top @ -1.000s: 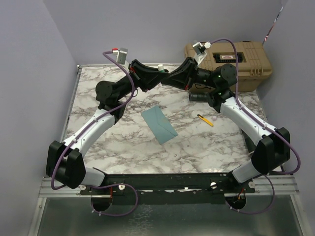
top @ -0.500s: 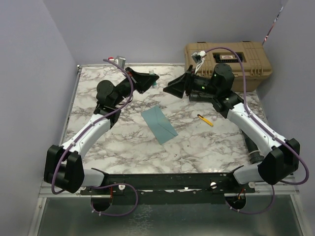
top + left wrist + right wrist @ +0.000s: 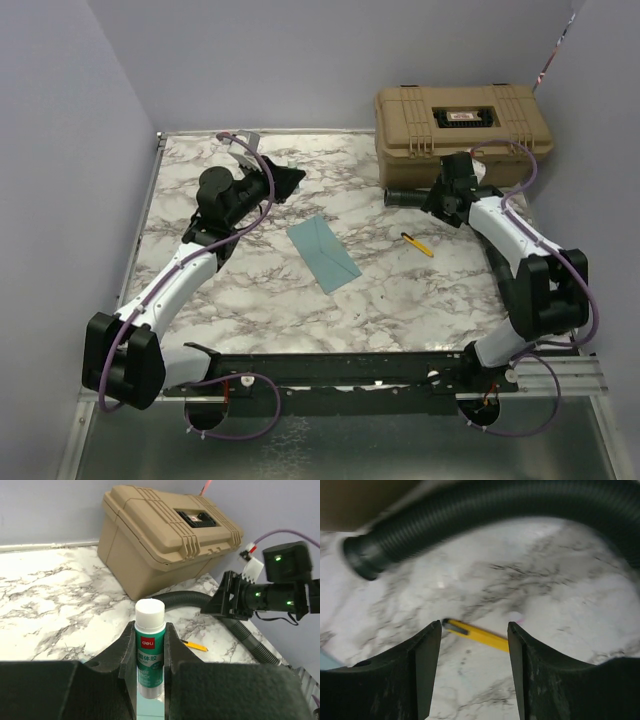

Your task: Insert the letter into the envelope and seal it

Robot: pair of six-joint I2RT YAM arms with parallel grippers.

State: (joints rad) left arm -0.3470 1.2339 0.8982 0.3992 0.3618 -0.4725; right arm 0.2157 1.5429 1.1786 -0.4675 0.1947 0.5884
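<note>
The teal envelope (image 3: 322, 252) lies flat in the middle of the marble table, flap shut; a strip of it shows under the left fingers (image 3: 150, 711). The letter is out of view. My left gripper (image 3: 292, 180) hovers behind and left of the envelope, shut on a green glue stick (image 3: 150, 647) with a white cap that points up. My right gripper (image 3: 437, 208) is at the right, near the tan case, jaws open and empty (image 3: 475, 625). It hangs over a yellow cutter (image 3: 481, 635).
A tan hard case (image 3: 462, 120) stands at the back right. A black ribbed hose (image 3: 400, 197) lies in front of it, running down the right side. The yellow cutter (image 3: 418, 244) lies right of the envelope.
The two grippers met at the back of the table; the right one has opened and drawn back to the right, beside the case. The left arm has pulled back left, keeping the glue stick.
</note>
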